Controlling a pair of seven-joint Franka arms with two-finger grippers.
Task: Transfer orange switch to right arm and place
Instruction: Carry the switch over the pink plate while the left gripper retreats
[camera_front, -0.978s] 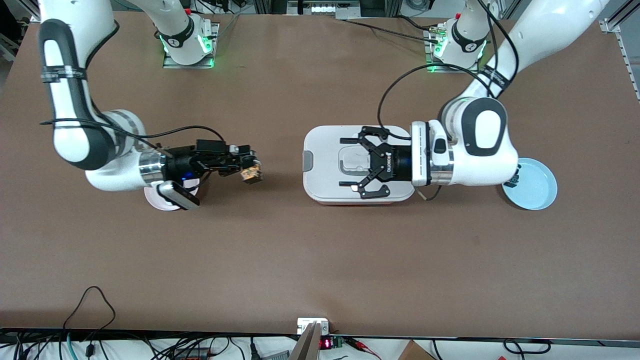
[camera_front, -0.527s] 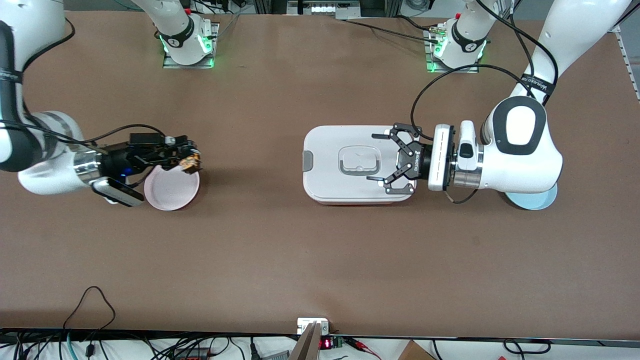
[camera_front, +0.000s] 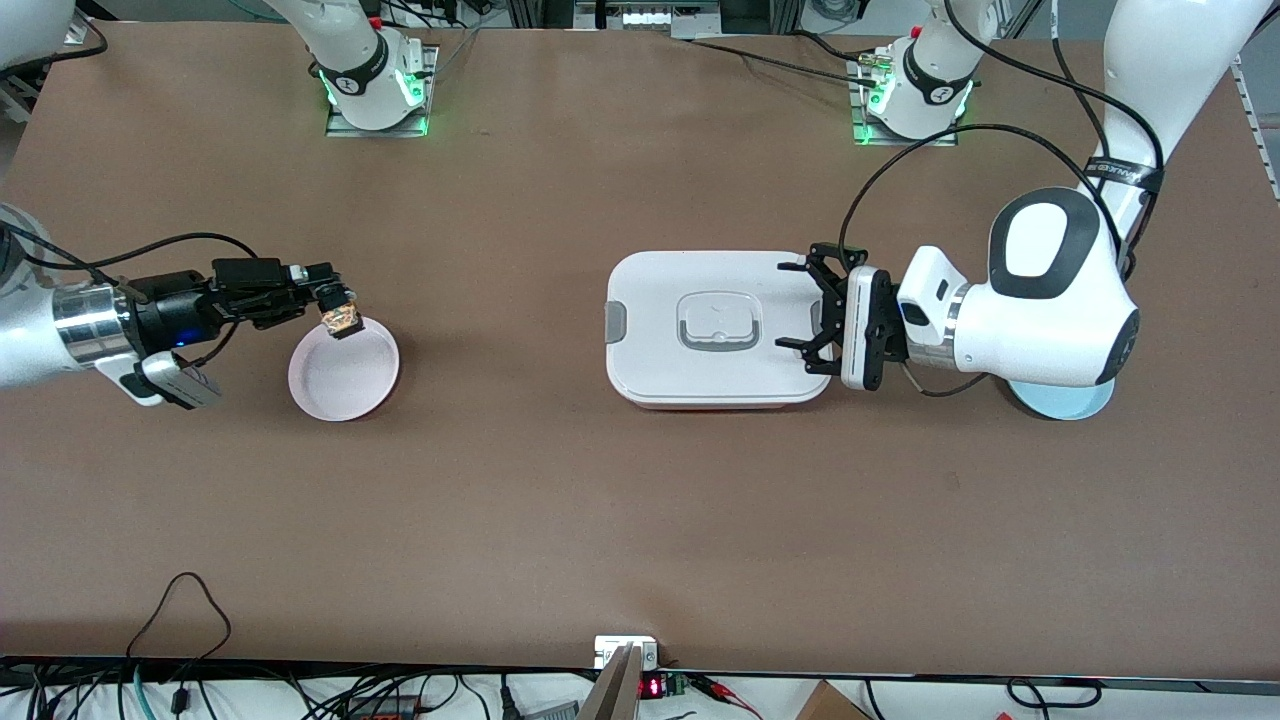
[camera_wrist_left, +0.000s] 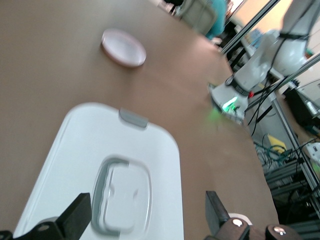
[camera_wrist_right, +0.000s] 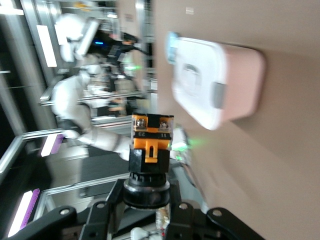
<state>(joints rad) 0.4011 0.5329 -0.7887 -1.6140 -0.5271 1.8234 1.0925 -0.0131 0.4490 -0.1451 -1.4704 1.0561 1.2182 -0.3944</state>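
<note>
Handover looks done, so the step in hand is the place. The right gripper (camera_front: 335, 305) is clamped on the orange switch (camera_front: 342, 320), holding it by the black knob w/ the orange-yellow body sticking out past the fingertips, as the right wrist view shows clearly (camera_wrist_right: 151, 137). It's up in the air over the rim of the pink plate (camera_front: 330, 385), at the edge toward the robots' bases, not over the plate's centre yet. The plate sits toward the right arm's end of the table, well apart from the white lidded box (camera_front: 650, 340) mid-table. The left gripper (camera_front: 815, 315) hangs w/ jaws spread wide and nothing in them, over the box's edge toward the left arm's end; its wrist view shows the two fingers (camera_wrist_left: 75, 217) apart above the lid handle. The left arm is still drawing back toward its own end, no further part in this as far as I can judge. A light blue plate (camera_front: 1075, 405) peeks out from under the left arm, mostly hidden. Next move, prob: bring the switch further in over the pink plate's middle, lower till it's close to or touching the surface, then open. Risk: the part is tiny and boxy w/ a round knob, so dropped from height it may bounce or roll off the shallow plate. So go low before release.
</note>
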